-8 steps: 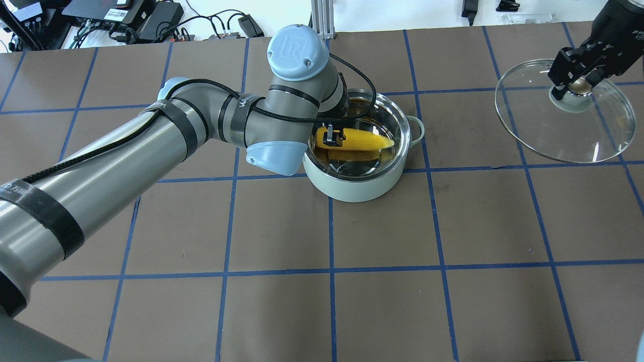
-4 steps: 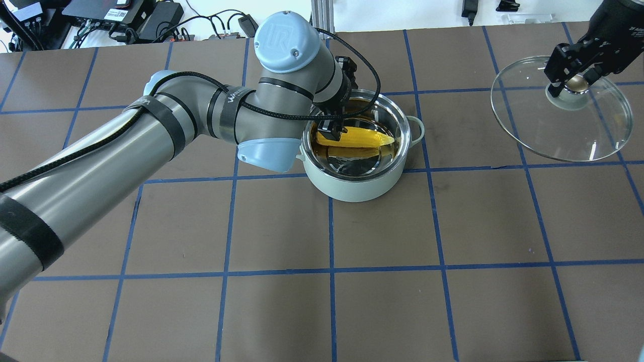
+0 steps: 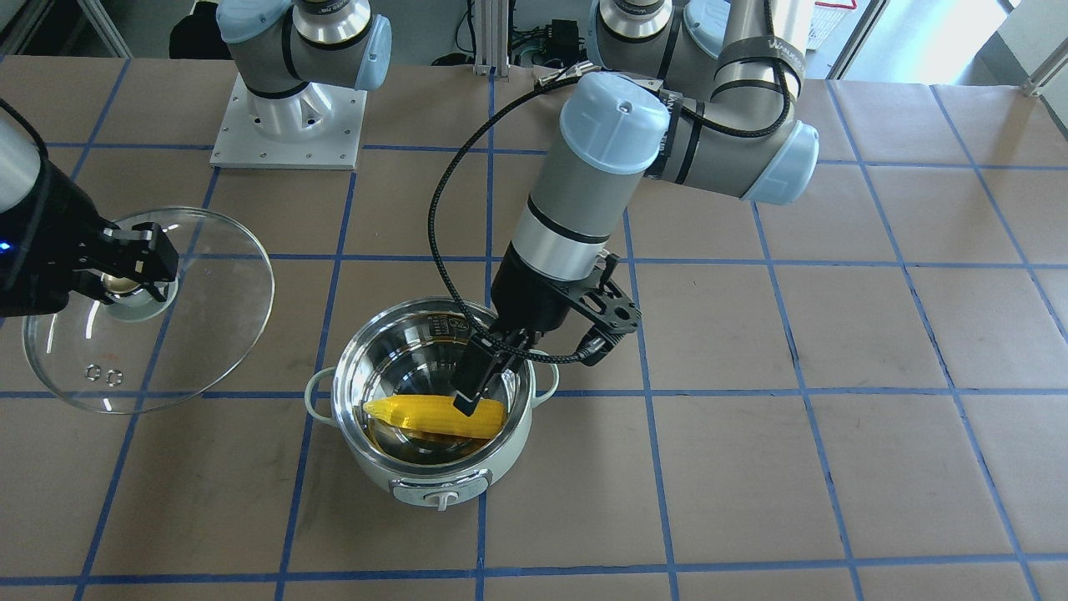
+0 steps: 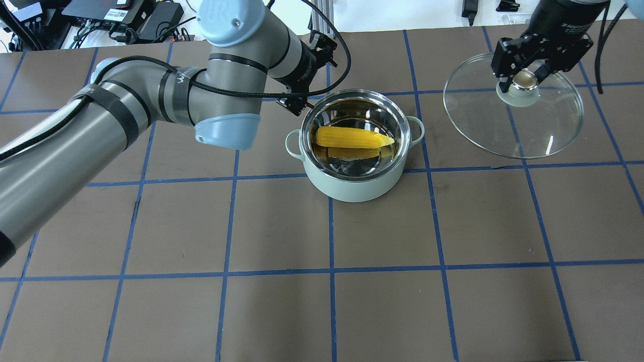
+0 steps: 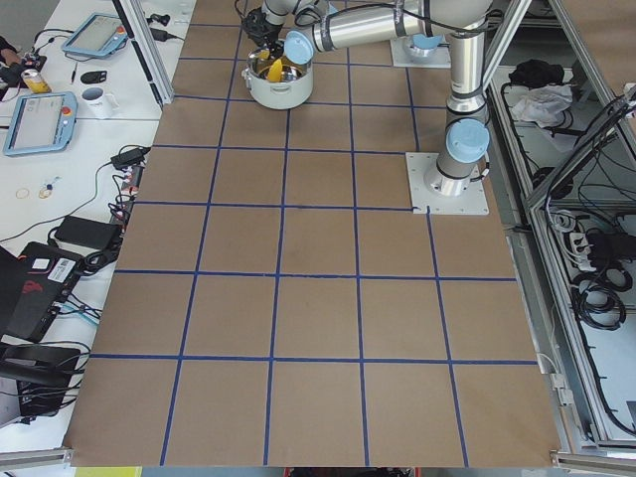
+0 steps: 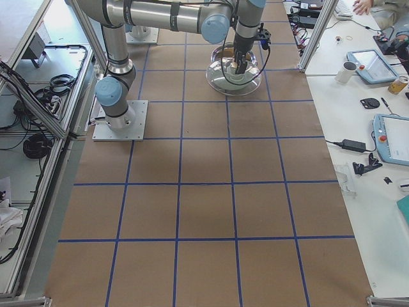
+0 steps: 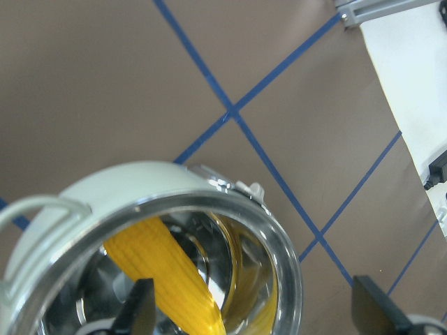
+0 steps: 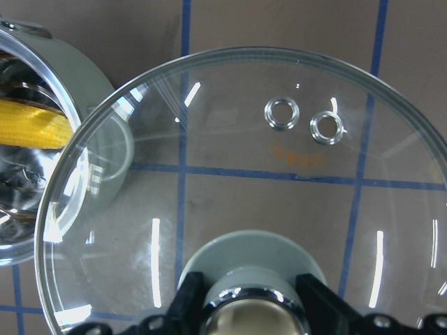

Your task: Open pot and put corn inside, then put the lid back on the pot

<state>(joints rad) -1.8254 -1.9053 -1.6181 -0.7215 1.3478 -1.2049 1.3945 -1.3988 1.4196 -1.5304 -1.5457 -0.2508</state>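
The yellow corn (image 4: 352,137) lies loose inside the open mint-white pot (image 4: 352,188), tip pointing right. It also shows in the front view (image 3: 434,416) and in the left wrist view (image 7: 167,279). My left gripper (image 7: 255,314) is open and empty, its fingers (image 7: 136,310) wide apart above the pot's rim (image 7: 279,237). In the overhead view it sits at the pot's far-left edge. My right gripper (image 4: 523,75) is shut on the knob (image 8: 241,314) of the glass lid (image 4: 513,120), holding it tilted above the table, right of the pot.
Cables and electronics (image 4: 126,15) and an aluminium post (image 4: 322,15) lie along the far table edge. The arms' base plates (image 3: 288,117) stand on the robot's side. Blue tape lines grid the brown table (image 4: 382,226).
My left gripper has let go of the corn, risen out of the pot and moved slightly sideways. My right gripper has carried the lid leftward, closer to the pot.
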